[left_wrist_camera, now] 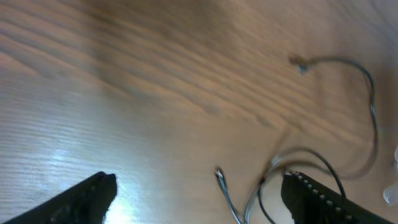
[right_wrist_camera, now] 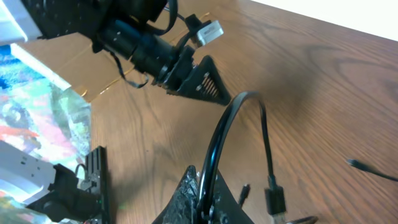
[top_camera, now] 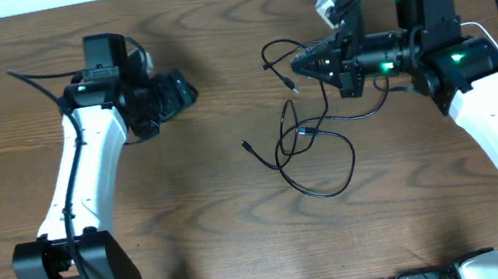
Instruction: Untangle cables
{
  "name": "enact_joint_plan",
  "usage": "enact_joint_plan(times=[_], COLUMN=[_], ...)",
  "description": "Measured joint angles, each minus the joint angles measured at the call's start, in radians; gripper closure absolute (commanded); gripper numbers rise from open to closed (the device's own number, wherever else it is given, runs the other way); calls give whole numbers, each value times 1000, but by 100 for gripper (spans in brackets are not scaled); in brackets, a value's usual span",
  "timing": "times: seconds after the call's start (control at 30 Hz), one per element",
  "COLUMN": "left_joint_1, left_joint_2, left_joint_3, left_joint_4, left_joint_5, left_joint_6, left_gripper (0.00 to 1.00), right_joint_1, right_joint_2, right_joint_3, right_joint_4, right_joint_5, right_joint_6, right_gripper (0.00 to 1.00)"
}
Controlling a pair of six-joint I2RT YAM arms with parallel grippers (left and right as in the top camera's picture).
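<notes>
The black cable (right_wrist_camera: 216, 142) is lying in loose loops on the table (top_camera: 243, 222) between the arms, which the overhead view is showing. The right wrist view is showing the right gripper (right_wrist_camera: 200, 186) pinching it tight, the cable arcing upward. The left gripper (left_wrist_camera: 199, 183) is hanging wide open, holding nothing. Its view is blurring the cable, and the frame edge is cutting off its fingers (left_wrist_camera: 87, 199).

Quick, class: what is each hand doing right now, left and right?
Left hand: open, holding nothing.
Right hand: closed on the black cable.
</notes>
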Motion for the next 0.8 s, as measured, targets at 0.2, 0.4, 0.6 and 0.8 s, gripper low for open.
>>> enact_joint_plan(times=[0.2, 0.4, 0.6, 0.8], left_joint_1=[-71, -157, -235, -303], left_joint_2=[23, 34, 34, 34], left_joint_3=[0, 0, 0, 0], left_joint_4=[-47, -46, -34, -7], left_joint_5=[84, 139, 161, 161], left_joint_6=[93, 122, 136, 82], left_gripper=[17, 16, 16, 19], right_joint_1=[-34, -69, -120, -131], right_joint_2=[0, 0, 0, 0], right_joint_3=[0, 0, 0, 0], right_joint_4=[-2, -22, -102, -146], right_joint_5=[2, 23, 122, 206], right_joint_6=[39, 96, 135, 148], right_gripper=[99, 99, 99, 99])
